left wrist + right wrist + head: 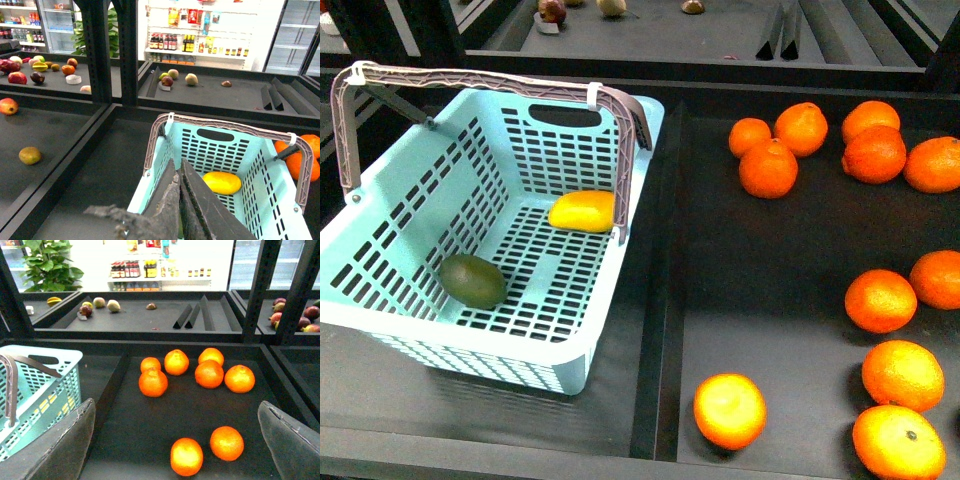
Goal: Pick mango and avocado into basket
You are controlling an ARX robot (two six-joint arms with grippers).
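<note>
The light turquoise basket (380,210) stands at the left of the front view, its grey-brown handle (470,80) raised. On its slotted floor lie the yellow-orange mango (583,211) near the far right wall and the dark green avocado (473,280) near the front left. Neither arm shows in the front view. In the left wrist view my left gripper (178,167) is shut with nothing in it, above the basket (277,197), with the mango (221,182) just beyond its tips. My right gripper (175,440) stands wide open above the oranges (186,456), with the basket (47,385) off to one side.
Several oranges (768,168) lie scattered in the black tray (760,290) right of the basket. A black divider (660,300) separates the two bins. Black shelf posts (102,50) rise behind, and farther shelves hold other fruit (30,155).
</note>
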